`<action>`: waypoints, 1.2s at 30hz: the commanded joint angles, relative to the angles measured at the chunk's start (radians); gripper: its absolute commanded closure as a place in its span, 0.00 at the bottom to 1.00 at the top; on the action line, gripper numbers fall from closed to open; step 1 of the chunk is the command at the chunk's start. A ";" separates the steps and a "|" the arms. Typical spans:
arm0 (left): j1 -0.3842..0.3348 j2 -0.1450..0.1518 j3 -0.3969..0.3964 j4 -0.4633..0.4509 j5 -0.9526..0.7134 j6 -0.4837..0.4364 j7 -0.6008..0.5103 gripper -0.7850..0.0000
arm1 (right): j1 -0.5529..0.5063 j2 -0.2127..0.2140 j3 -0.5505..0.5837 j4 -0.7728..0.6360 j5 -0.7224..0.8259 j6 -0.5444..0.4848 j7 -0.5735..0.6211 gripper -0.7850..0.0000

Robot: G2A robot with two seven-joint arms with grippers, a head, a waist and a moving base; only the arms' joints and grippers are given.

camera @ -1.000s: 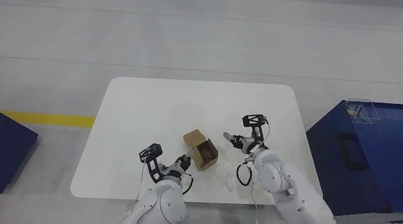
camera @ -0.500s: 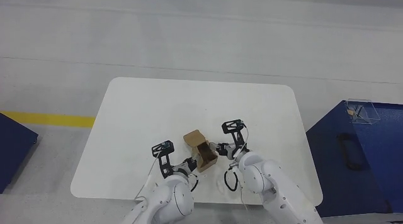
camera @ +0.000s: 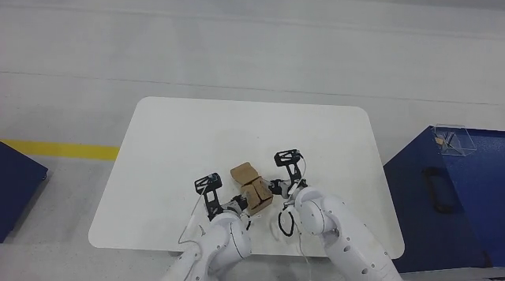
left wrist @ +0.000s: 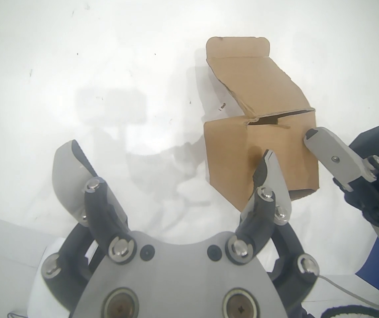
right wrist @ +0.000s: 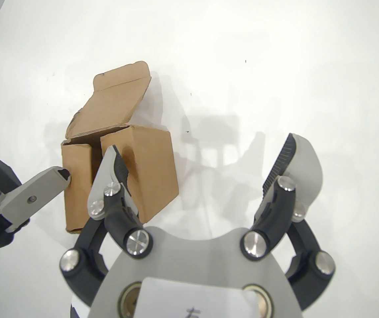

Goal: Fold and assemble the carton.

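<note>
On table (camera: 181,139), one carton (camera: 251,189) between left pincer (left wrist: 171,152) and right pincer (right wrist: 202,143), both splayed wide, empty.

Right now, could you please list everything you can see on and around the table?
brown cardboard carton: one, brown, near the table's front edge, top flap open
white rounded table: one, white, on grey floor
dark blue cabinets: two, blue, one on each side of the table
clear plastic box: one, transparent, on the cabinet to the robot's right
yellow floor lines: two, yellow, on the floor
left gripper: one, grey-black, jaws open, one against the carton
right gripper: one, grey-black, jaws open, one against the carton
</note>
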 commanded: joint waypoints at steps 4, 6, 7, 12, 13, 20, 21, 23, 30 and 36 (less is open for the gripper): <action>0.005 -0.045 -0.022 0.025 0.108 0.000 -0.069 0.00 | 0.002 -0.005 -0.003 0.002 0.000 -0.004 0.006 0.00; 0.014 -0.062 -0.034 0.013 0.139 0.000 -0.084 0.00 | -0.001 -0.006 -0.002 0.001 -0.001 -0.003 0.003 0.00; 0.023 -0.070 -0.040 0.003 0.149 0.000 -0.092 0.00 | -0.003 -0.007 0.000 -0.002 -0.002 -0.004 0.001 0.00; 0.078 -0.105 -0.046 -0.052 0.222 0.000 -0.106 0.00 | -0.017 -0.005 0.018 -0.021 -0.006 -0.012 0.003 0.00; 0.082 -0.111 -0.047 -0.052 0.237 0.000 -0.114 0.00 | -0.021 -0.005 0.020 -0.022 -0.009 -0.014 0.003 0.00; 0.064 -0.154 -0.073 0.019 0.314 0.000 -0.162 0.00 | -0.029 -0.010 0.012 -0.015 -0.035 -0.016 -0.003 0.00; 0.065 -0.160 -0.079 0.017 0.317 0.000 -0.165 0.00 | -0.030 -0.010 0.014 -0.016 -0.037 -0.013 -0.005 0.00; 0.072 -0.170 -0.083 0.016 0.325 0.000 -0.165 0.00 | -0.035 -0.011 0.022 -0.025 -0.024 -0.014 -0.006 0.00; 0.093 -0.204 -0.106 0.002 0.365 0.000 -0.165 0.00 | -0.052 -0.010 0.050 -0.051 -0.022 -0.020 -0.011 0.00; 0.096 -0.207 -0.111 -0.016 0.360 0.000 -0.162 0.00 | -0.064 -0.011 0.083 -0.074 0.025 0.003 -0.021 0.00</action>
